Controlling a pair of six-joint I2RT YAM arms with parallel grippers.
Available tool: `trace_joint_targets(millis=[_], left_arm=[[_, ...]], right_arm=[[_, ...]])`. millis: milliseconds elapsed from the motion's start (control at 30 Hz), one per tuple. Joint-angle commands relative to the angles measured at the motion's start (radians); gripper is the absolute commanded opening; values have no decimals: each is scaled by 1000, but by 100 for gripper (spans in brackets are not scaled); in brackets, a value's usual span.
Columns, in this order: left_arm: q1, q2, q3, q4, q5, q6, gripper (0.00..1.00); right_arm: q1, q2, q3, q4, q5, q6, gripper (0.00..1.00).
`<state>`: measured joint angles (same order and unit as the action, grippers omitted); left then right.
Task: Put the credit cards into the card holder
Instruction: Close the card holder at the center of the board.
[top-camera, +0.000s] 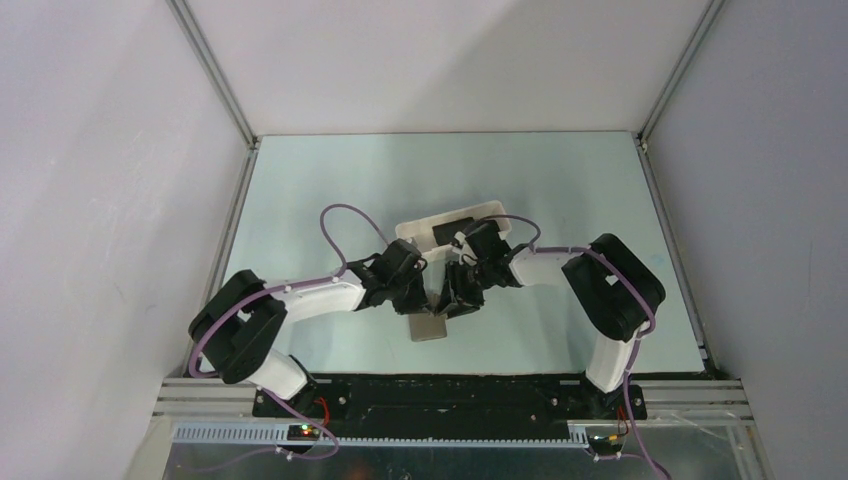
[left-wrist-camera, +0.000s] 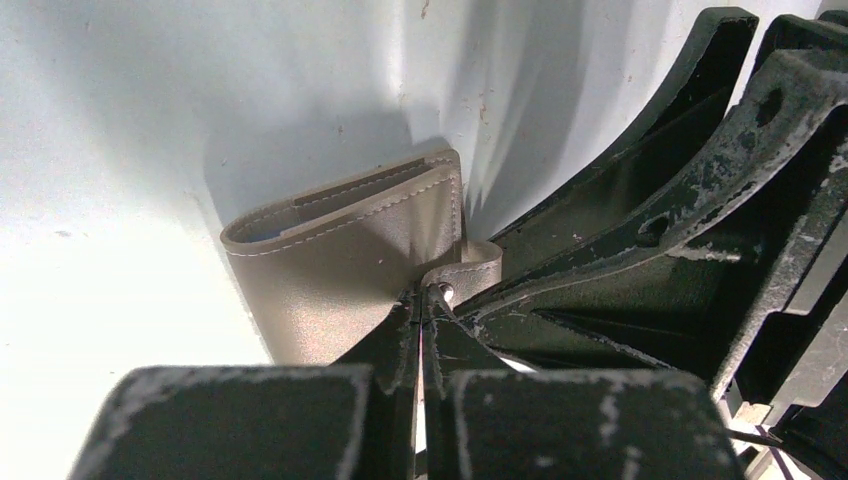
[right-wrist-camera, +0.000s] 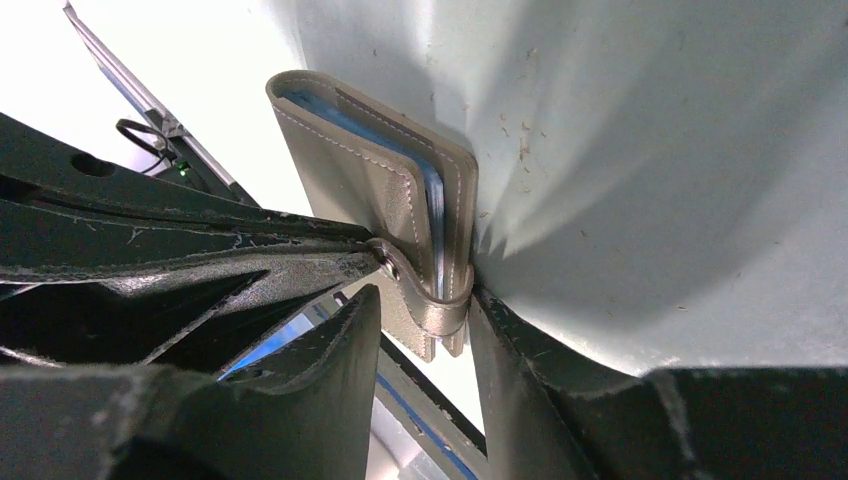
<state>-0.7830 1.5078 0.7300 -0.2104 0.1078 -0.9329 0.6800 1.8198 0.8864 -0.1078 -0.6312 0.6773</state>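
The wallet lies folded in the lower middle of the top view. The left gripper pinches its strap tight. The right gripper stands half open around its edge, maybe touching. Pulling too hard could slip the strap free.

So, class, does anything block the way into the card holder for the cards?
Yes: the card holder itself is folded shut, its strap looped over the open edge. The left gripper pinches that strap; the right gripper straddles it.
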Motion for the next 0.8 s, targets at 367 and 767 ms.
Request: trace_joint_targets(millis=[367,767], left_arm=[[-12,-72,48,-118,-70,46,0],[-13,-49,57,-163,-91,65,0]], right_arm=[[25,-13,-44,-160,323,-71,73],[9,59,-6,-161,330,-100,61]])
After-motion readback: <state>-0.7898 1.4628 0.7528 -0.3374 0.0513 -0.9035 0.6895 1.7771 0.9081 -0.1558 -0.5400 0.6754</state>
